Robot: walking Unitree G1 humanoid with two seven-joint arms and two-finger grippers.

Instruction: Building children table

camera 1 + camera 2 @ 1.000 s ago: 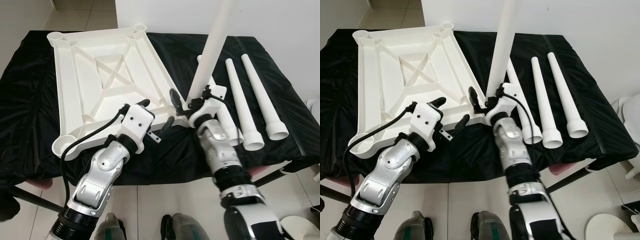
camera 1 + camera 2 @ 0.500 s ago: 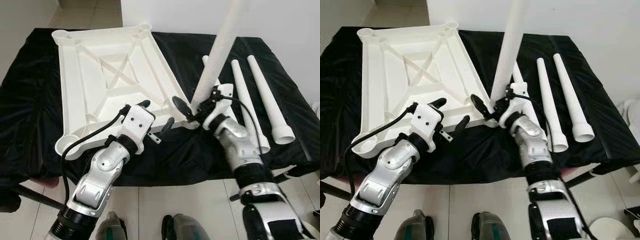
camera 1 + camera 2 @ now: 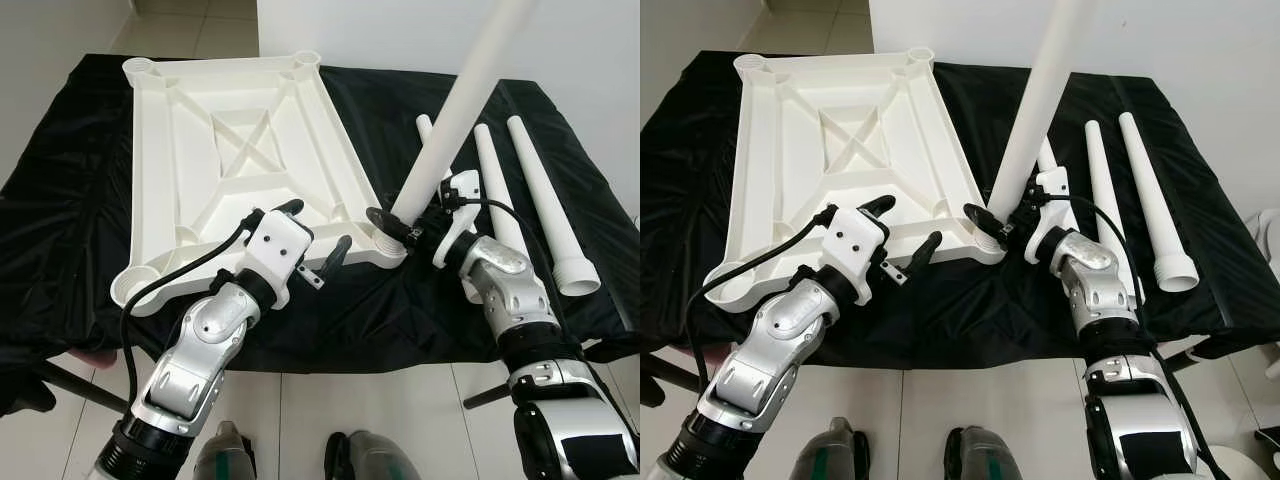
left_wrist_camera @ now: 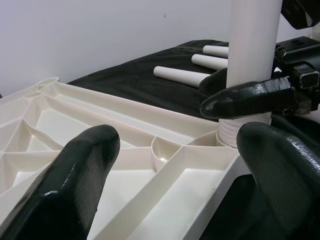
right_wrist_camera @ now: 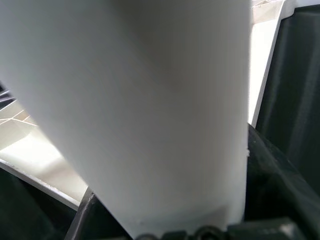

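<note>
Clamped on the white table leg (image 3: 455, 120), our right gripper (image 3: 408, 222) holds it tilted, its threaded base at the near-right corner socket of the upturned tabletop (image 3: 235, 165). Our left gripper (image 3: 312, 238) hovers spread over the tabletop's near edge. From the left wrist we see the leg's ribbed end meeting the socket. Three spare legs (image 3: 540, 205) lie right on black cloth (image 3: 60, 190).

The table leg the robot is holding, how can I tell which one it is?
Find the big white tabletop lying upside down on the black cloth. At its near right corner, the right gripper is shut on a white leg. That leg stands up, while the other legs lie flat on the cloth.
</note>
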